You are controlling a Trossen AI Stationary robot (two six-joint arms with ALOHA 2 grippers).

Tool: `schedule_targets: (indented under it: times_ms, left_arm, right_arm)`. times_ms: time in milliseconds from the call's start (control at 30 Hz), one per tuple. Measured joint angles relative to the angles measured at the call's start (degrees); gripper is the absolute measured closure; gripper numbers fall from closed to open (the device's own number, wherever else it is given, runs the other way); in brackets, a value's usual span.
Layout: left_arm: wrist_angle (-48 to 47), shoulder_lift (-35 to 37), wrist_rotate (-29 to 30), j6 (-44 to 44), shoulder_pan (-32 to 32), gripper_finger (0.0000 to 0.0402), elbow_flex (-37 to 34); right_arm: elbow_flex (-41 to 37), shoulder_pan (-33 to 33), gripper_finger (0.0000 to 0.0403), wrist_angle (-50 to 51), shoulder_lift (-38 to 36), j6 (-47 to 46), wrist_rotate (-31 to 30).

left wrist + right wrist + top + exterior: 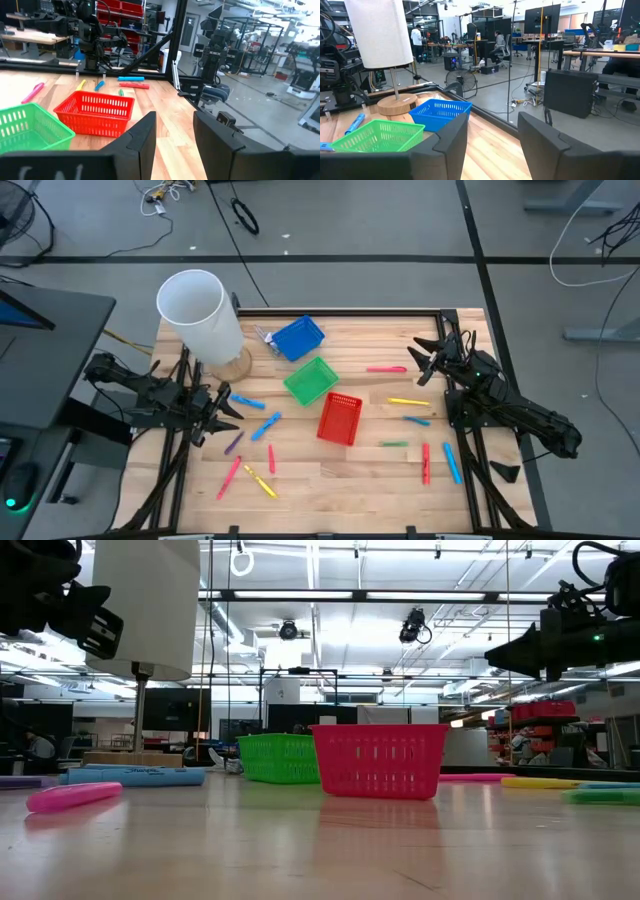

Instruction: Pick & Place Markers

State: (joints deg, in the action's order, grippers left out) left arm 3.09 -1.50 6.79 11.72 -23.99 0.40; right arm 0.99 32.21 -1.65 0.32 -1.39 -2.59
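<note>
Here, the wooden table (pixel 330 480) is lying under bright ceiling lights, with a workshop of desks, racks and cables stretching out behind it; a white lamp (pixel 200 315) is standing at the far left corner, and three mesh baskets are sitting in a diagonal row down the middle, the blue basket (pixel 297 338), then the green basket (pixel 310 381), then the red basket (pixel 340 419). The markers (pixel 250 402) are lying scattered flat on the wood on both sides of the baskets, none inside one. I am holding my left gripper (pixel 228 409) above the left edge, fingers parted and empty, a blue marker just beside the tips; my right gripper (pixel 415 360) is hovering over the far right side, jaws apart, gripping nothing, a pink marker (pixel 385 368) lying near it.
</note>
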Motion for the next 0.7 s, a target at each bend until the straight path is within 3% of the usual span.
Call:
schedule_targets:
  times_ms: [467,700]
  left_arm:
    - [0.06,0.02,0.22,2.12,0.02,0.0266,0.02]
    - [-0.96,-0.02,4.87,-1.74,0.02,0.0257,1.89]
  right_arm:
    - [0.00,0.00,0.0227,0.00,0.00,0.00,0.00]
    - [-0.01,-0.02,0.0227,0.00,0.02,0.00,0.01]
